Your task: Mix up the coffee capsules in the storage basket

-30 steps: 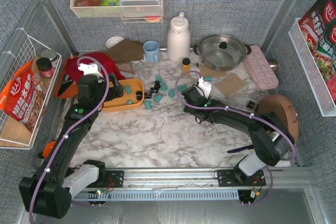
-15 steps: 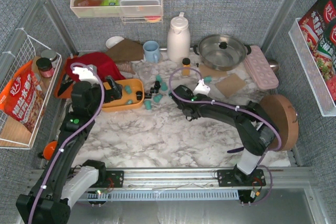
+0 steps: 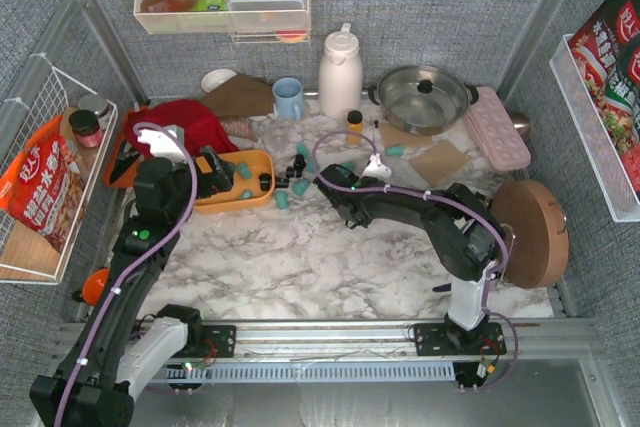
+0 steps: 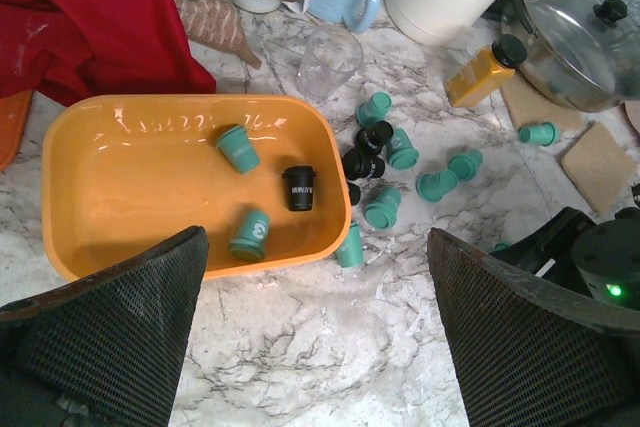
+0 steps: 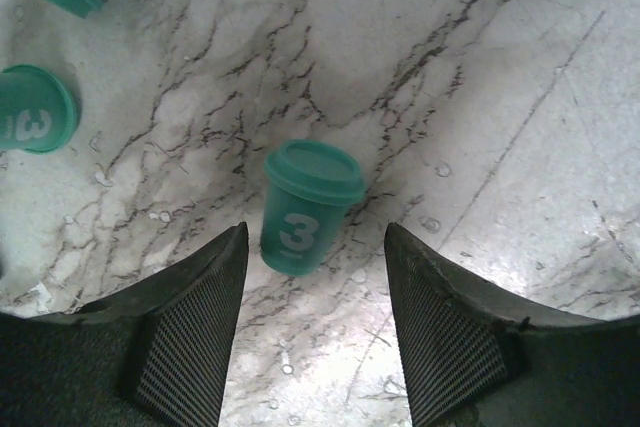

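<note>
The orange storage basket (image 3: pixel 255 197) sits left of centre. In the left wrist view the basket (image 4: pixel 130 187) holds two teal capsules (image 4: pixel 238 147) (image 4: pixel 250 234) and one black capsule (image 4: pixel 299 188). Several teal and a few black capsules (image 4: pixel 402 150) lie loose on the marble to its right. My left gripper (image 3: pixel 220 173) (image 4: pixel 318 347) is open and empty, above the basket's near edge. My right gripper (image 3: pixel 322 185) (image 5: pixel 316 265) is open, low over the marble. A teal capsule marked "3" (image 5: pixel 305 205) lies just ahead of its fingertips, not held.
An amber bottle (image 4: pixel 483 72), a clear glass (image 4: pixel 330 57), a blue mug (image 3: pixel 288 97), a white thermos (image 3: pixel 340 72) and a steel pot (image 3: pixel 422 97) stand behind the capsules. A red cloth (image 3: pixel 190 119) lies behind the basket. A round wooden board (image 3: pixel 530 232) leans at the right.
My right arm has swung left, bringing its gripper to the loose capsules beside the basket. My left arm shifted slightly left and rose a little.
</note>
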Tool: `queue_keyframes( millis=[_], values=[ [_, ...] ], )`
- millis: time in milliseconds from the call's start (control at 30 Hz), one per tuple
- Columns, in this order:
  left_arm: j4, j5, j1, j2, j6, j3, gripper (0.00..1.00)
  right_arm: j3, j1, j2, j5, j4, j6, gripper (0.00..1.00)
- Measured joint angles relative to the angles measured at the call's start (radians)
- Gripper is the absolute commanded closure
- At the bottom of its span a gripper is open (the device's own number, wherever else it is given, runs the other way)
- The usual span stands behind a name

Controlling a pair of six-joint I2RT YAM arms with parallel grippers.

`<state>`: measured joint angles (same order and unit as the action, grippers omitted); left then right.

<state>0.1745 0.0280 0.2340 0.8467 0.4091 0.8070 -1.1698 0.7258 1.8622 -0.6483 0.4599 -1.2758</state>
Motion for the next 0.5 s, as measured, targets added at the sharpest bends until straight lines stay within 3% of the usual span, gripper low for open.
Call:
queue_keyframes(
  millis=[500],
  values=[
    [-0.001,0.009,0.000,-0.008,0.003,-0.003,0.01,-0.067,-0.001,0.059,-0.019,0.042,0.000,0.52]
  ],
)
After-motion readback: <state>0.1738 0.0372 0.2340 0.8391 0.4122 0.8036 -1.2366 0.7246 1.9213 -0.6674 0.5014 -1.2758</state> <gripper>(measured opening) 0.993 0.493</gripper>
